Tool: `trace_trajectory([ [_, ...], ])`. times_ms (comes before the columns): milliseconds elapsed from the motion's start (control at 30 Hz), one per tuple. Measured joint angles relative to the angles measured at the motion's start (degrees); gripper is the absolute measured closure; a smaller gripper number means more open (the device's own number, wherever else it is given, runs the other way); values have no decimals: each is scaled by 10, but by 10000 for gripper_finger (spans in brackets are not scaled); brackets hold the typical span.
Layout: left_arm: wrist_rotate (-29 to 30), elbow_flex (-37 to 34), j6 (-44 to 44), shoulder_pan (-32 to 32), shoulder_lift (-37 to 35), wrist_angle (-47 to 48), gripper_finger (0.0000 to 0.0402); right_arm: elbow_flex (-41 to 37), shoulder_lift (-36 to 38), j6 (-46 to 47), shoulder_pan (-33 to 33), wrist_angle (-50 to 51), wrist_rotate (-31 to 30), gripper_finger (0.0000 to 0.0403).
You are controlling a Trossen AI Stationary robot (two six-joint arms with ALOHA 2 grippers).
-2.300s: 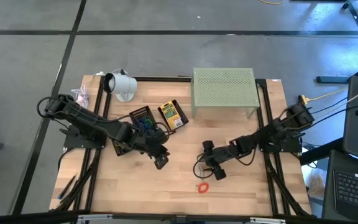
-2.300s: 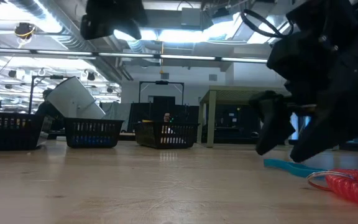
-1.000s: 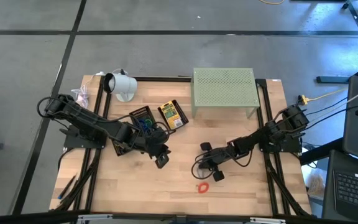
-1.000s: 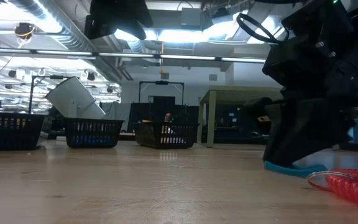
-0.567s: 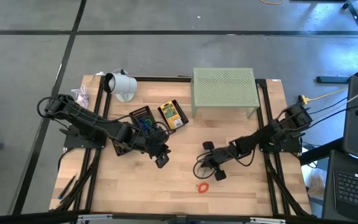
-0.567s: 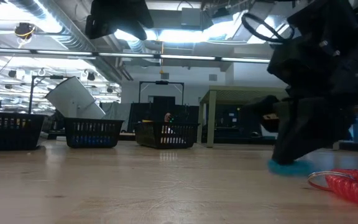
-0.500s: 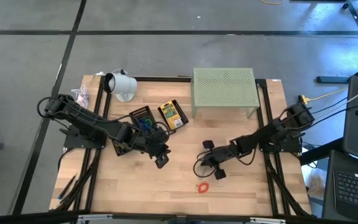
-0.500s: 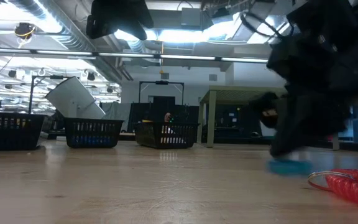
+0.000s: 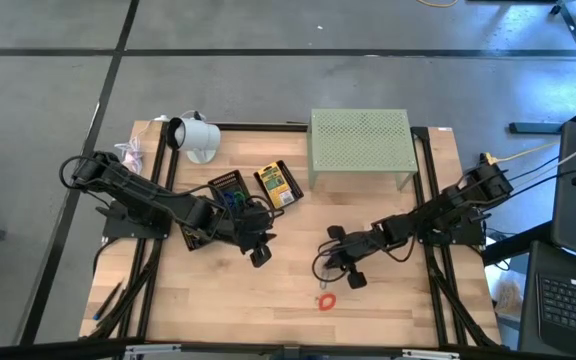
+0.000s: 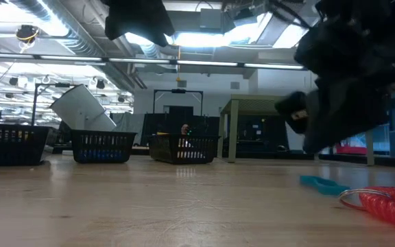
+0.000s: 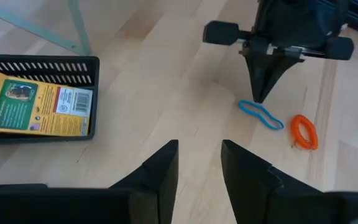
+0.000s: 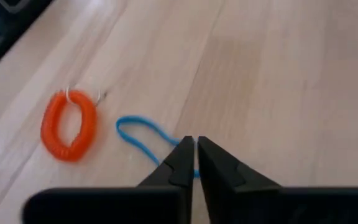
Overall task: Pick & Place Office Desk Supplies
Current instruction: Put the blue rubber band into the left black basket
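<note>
A blue rubber band point(image 12: 143, 135) lies flat on the wooden table point(image 9: 288, 310), with an orange-red coiled band point(image 12: 70, 127) close beside it. My right gripper point(image 12: 194, 142) hangs shut just above the blue band, fingers pointing down, with nothing between them; in the low view the band point(image 10: 324, 184) rests on the table and the gripper is clear above it. My left gripper point(image 11: 197, 155) stands open at the table's middle left point(image 9: 258, 254), above bare wood, holding nothing.
A black mesh tray with a yellow printed packet point(image 11: 36, 102) sits by my left gripper, and another black tray point(image 9: 230, 190) lies beside it. The pale green perforated stand point(image 9: 360, 145) is at the far edge. A white cup-like object point(image 9: 193, 135) is at the far left.
My right gripper, which was down at the blue band on the table, has risen straight up. The band has stayed on the table; it lay stretched out flat by the open fingers and now looks a little shorter.
</note>
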State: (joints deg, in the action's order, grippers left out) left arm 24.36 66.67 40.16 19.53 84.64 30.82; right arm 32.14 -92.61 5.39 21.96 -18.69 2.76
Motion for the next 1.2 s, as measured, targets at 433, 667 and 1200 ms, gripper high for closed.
trace_trajectory([
  [433,1,0,1,0,0,0,267,0,-14,-136,0,8,31,231],
  [667,1,0,10,0,0,-3,265,1,-44,-157,0,4,32,155],
  [1200,2,0,10,0,0,-3,265,1,-77,-150,-17,-65,25,117],
])
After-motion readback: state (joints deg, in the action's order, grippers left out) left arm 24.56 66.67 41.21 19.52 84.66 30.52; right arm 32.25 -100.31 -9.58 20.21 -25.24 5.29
